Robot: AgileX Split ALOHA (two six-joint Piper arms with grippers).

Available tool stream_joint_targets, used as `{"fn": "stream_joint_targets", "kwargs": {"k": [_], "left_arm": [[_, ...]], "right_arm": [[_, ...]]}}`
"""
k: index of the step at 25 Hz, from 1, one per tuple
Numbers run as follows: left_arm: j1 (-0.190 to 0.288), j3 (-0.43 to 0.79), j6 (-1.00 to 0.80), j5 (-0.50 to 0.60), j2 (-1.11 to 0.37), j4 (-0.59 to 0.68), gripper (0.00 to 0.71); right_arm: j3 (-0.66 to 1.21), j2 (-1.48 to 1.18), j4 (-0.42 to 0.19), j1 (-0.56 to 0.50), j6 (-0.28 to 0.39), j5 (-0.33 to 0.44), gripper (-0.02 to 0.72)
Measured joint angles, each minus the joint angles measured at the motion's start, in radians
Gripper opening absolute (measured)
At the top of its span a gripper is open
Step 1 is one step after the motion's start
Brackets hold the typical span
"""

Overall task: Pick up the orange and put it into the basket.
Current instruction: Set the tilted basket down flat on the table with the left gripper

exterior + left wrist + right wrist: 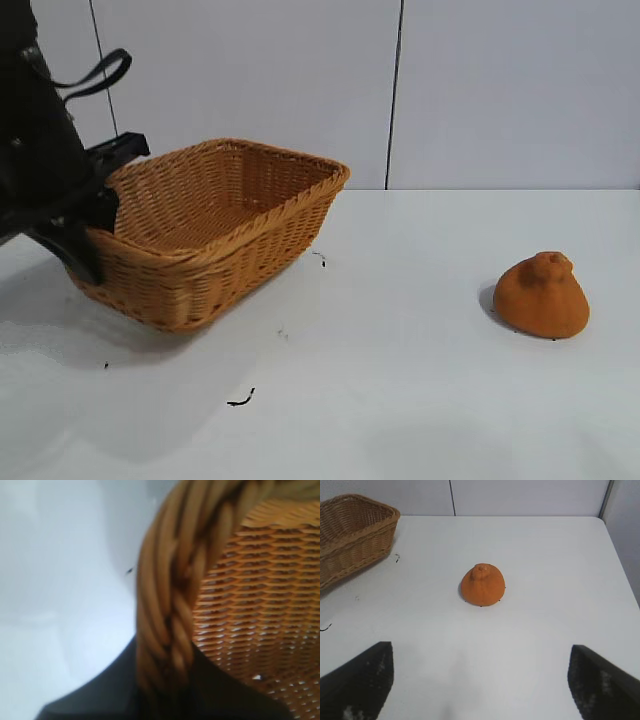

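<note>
- the left arm is cut off by the left edge of the exterior frame; only its black bulk and a looping cable show, so much of it is hidden.
- the left gripper (92,235) is at the basket's (215,235) left end, pinching the braided rim; in the left wrist view the rim fills the middle of the frame, blurred, with a dark finger (100,690) on each side at the bottom.
- that left end of the basket looks tipped up off the white table (400,400); i cannot tell how much of its base touches.
- the right gripper (480,680) does not appear in the exterior frame; in its wrist view its two dark fingertips sit in the lower corners, spread wide with nothing between them.
- the orange (541,294) sits alone on the table at the right of the exterior frame, well apart from the basket, and centre in the right wrist view.
- it is a matte orange dome, wide at the base, with a knobby bump on top and rough skin.
- small dark specks lie on the table near the basket.
</note>
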Motion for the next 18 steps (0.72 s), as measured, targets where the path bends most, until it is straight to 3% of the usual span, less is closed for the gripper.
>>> {"fn": "stream_joint_targets", "kwargs": {"k": [4,10,18], "left_arm": [[0.034,-0.127,0.313,0.109,0.085,-0.085,0.090],[0.035,-0.265,0.622,0.228,0.175,-0.089,0.090],[0.035,-0.280,0.700,0.253,0.234,-0.083,0.090]], "right_arm": [[0.000,0.000,0.000,0.000,0.000,0.000,0.649],[0.000,0.000,0.000,0.000,0.000,0.000,0.649],[0.000,0.000,0.000,0.000,0.000,0.000,0.649]]}}
